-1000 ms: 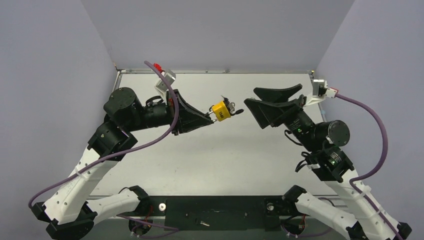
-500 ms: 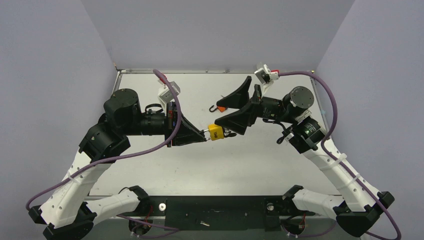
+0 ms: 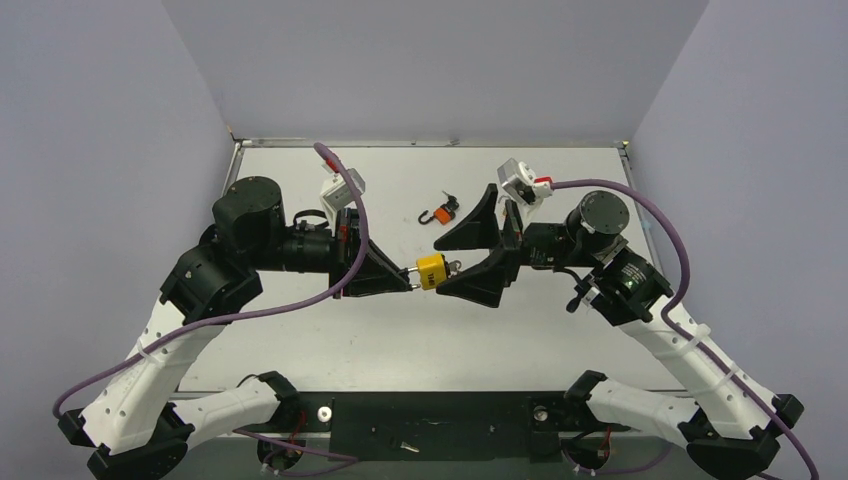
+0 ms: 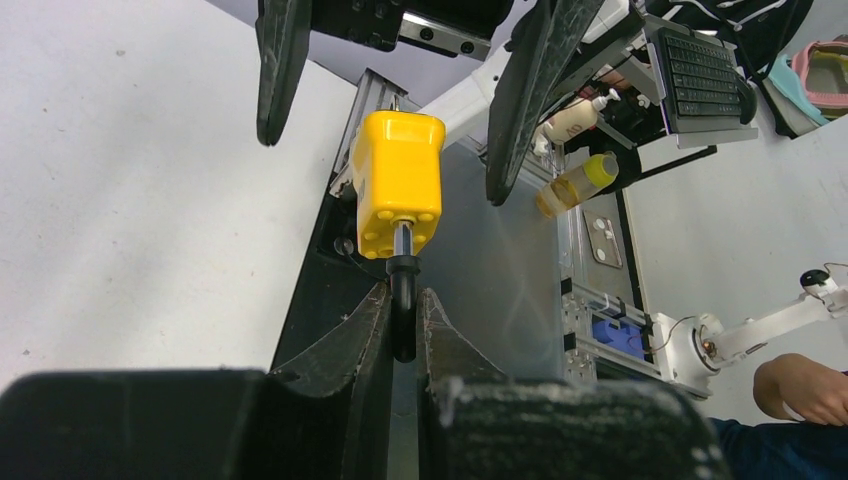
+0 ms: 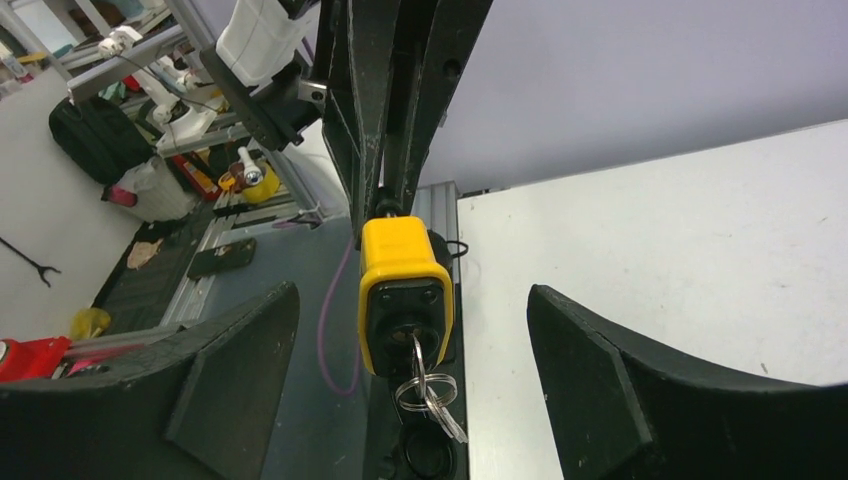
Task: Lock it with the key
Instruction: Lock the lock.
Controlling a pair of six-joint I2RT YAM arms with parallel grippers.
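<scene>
Padlock (image 3: 431, 271) held mid-air over bench (image 3: 330, 330) by shackle (image 4: 402, 290) in my left jaws, clamped tight. Long axis points at my right jaws, spread wide, empty, flanking key (image 5: 425, 385) end.

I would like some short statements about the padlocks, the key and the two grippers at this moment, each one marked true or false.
1. The left gripper clamps the yellow padlock by its shackle. True.
2. The fingers of the right gripper are shut on the key. False: they stand wide open on either side of the yellow padlock, touching nothing.
3. The key, with a ring on it, sits in the yellow padlock's keyhole. True.
4. The yellow padlock lies flat on the table. False: the left gripper holds it up above the table.
5. A small orange padlock lies on the table beyond the grippers. True.
</scene>
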